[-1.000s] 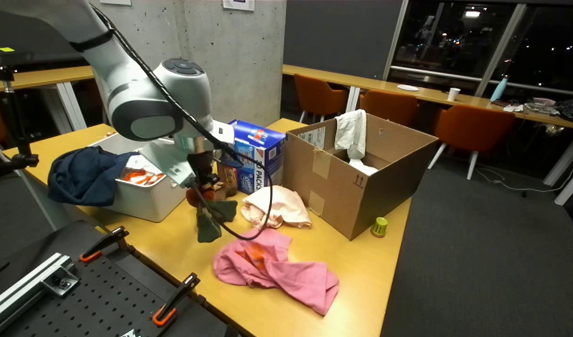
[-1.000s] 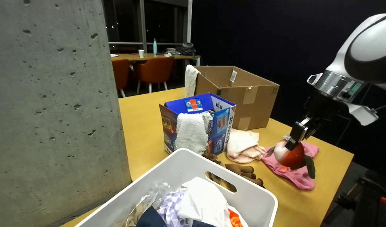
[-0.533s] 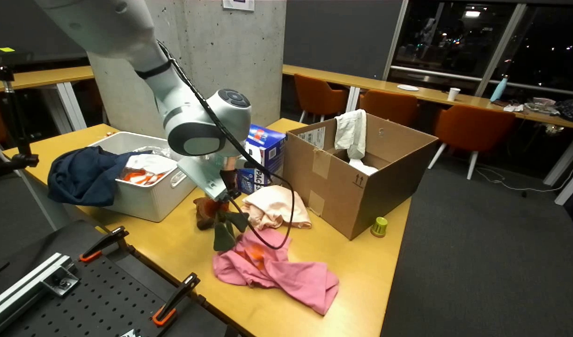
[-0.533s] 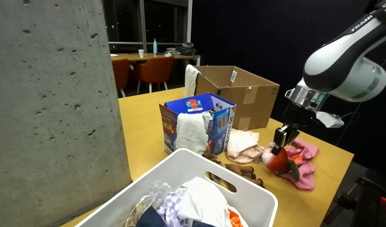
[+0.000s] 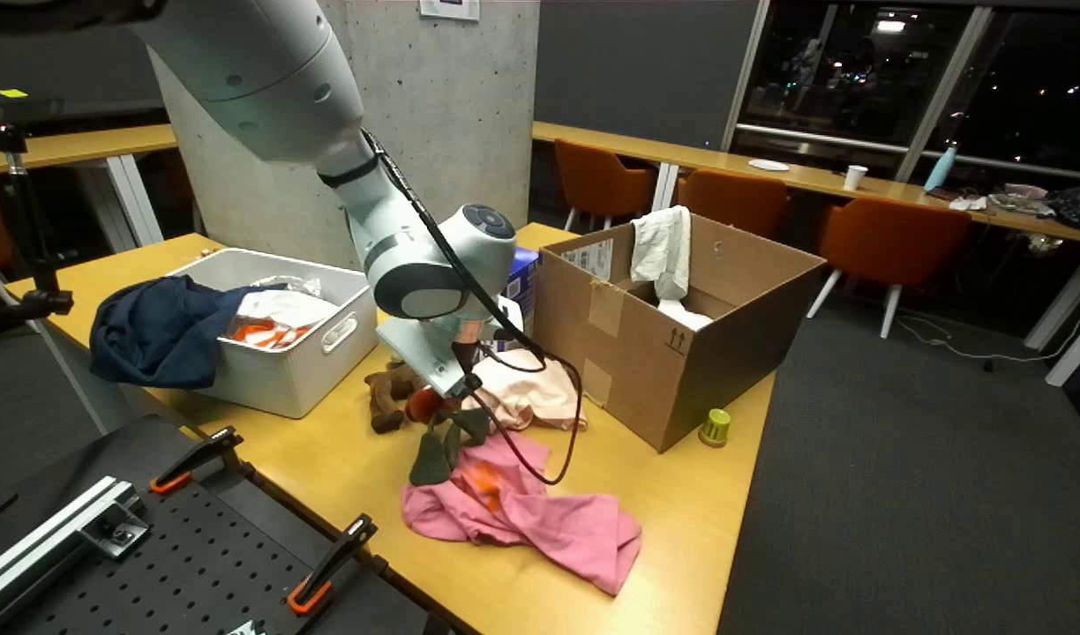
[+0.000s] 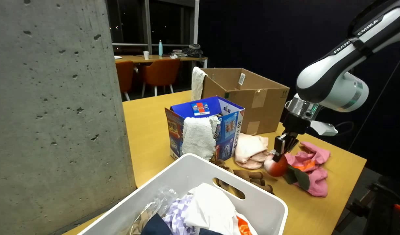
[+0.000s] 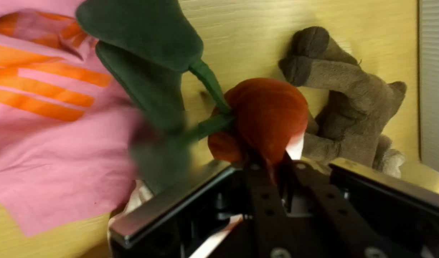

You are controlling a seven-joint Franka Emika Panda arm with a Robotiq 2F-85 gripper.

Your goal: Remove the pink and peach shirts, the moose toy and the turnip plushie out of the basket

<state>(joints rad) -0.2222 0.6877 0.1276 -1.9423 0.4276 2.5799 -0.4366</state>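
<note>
Turnip plushie (image 7: 268, 111) out of basket (image 5: 280, 384), last of 4; set-down looks in hand.
Pincer (image 7: 275, 167) clamped on it, between moose toy (image 7: 363, 107) and pink shirt (image 5: 540, 520); those plus peach shirt (image 6: 249, 148) on surface (image 5: 681, 556). Can't tell if it touches down. Next: lower, release, lift clear.

The turnip plushie (image 7: 271, 114) and moose toy (image 7: 359, 107) are showing velvety plush, the basket (image 6: 193, 173) is presenting smooth plastic, the pillar (image 6: 56, 98) is exposing rough, pitted concrete.

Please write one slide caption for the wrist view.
End effector grips the turnip plushie; pink shirt and moose toy lie on the table.
</note>
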